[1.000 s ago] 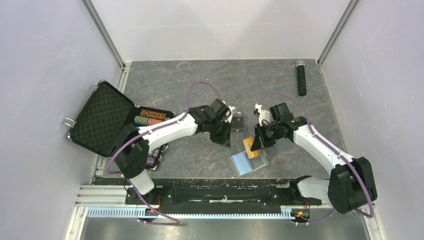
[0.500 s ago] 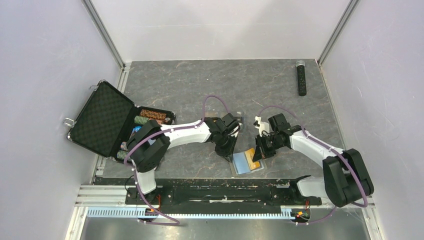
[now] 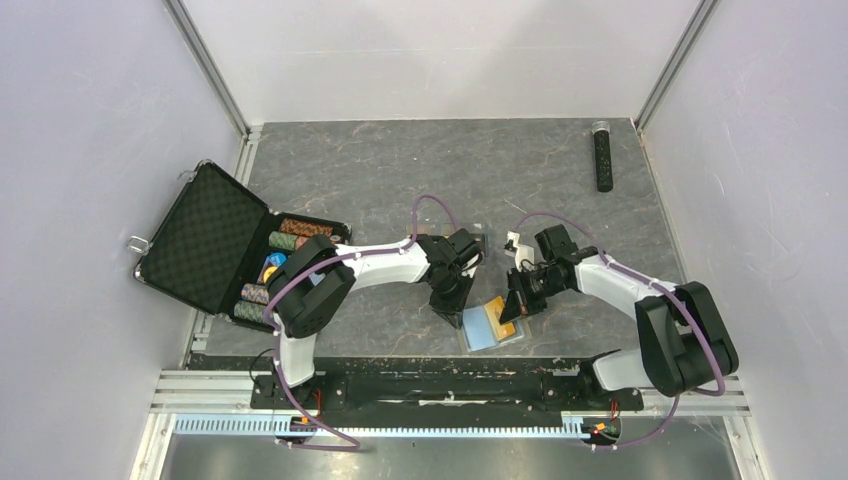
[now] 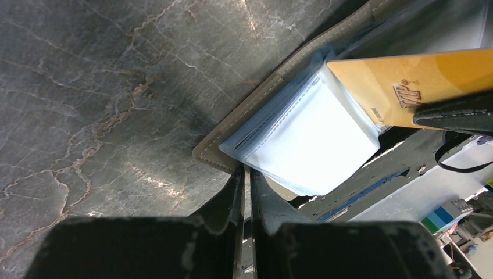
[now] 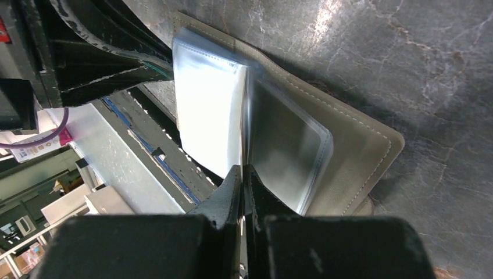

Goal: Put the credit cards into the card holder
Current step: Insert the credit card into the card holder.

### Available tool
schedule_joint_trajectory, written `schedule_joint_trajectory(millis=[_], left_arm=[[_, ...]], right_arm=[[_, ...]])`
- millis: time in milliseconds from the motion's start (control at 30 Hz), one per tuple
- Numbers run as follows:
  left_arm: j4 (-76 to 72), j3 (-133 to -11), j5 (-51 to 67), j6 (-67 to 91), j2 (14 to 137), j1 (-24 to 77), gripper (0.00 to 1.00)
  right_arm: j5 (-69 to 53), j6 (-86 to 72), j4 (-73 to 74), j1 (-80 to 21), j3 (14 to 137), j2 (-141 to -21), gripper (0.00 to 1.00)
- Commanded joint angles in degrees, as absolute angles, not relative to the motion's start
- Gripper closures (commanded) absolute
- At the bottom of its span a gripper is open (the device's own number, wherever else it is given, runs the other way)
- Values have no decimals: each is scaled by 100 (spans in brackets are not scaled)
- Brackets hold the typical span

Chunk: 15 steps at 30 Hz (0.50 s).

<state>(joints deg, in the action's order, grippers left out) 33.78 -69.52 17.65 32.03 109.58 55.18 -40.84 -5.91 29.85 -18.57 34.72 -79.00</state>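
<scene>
The card holder (image 3: 478, 331) lies open near the front edge, taupe outside with light blue, clear sleeves inside. My right gripper (image 3: 516, 303) is shut on an orange-gold credit card (image 3: 503, 314) and holds it tilted over the holder's right half. The left wrist view shows that credit card (image 4: 407, 75) at the sleeves' edge, with a right finger on it. My left gripper (image 3: 452, 308) is at the holder's left edge. In its own view the left gripper (image 4: 245, 170) has its jaws almost together, tips at the card holder (image 4: 218, 152) rim, nothing seen between them. The right gripper (image 5: 242, 168) points at the sleeves' fold.
An open black poker-chip case (image 3: 200, 235) with chip stacks stands at the left. A small clear box (image 3: 481, 233) lies just behind the left wrist. A black remote-like stick (image 3: 603, 155) lies at the back right. The black rail (image 3: 430, 385) runs along the near edge.
The left gripper has come from beside the clear box down to the holder's left edge, its jaws narrowing. The right gripper has lowered the card onto the open holder.
</scene>
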Motion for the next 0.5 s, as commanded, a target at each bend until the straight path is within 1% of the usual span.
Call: schedule_joint_trajectory(millis=[0, 300, 467], left_arm=[[3445, -7031, 1630, 3092, 11318, 5585, 88], [3518, -6997, 1522, 3084, 11329, 5585, 90], [3516, -6962, 1505, 3083, 11309, 5586, 90]], right_arm=[[-4487, -606, 2935, -1916, 3628, -8007, 100], [-4464, -703, 3225, -1808, 3683, -7969, 100], [-4298, -599, 3144, -1732, 3487, -8073, 100]])
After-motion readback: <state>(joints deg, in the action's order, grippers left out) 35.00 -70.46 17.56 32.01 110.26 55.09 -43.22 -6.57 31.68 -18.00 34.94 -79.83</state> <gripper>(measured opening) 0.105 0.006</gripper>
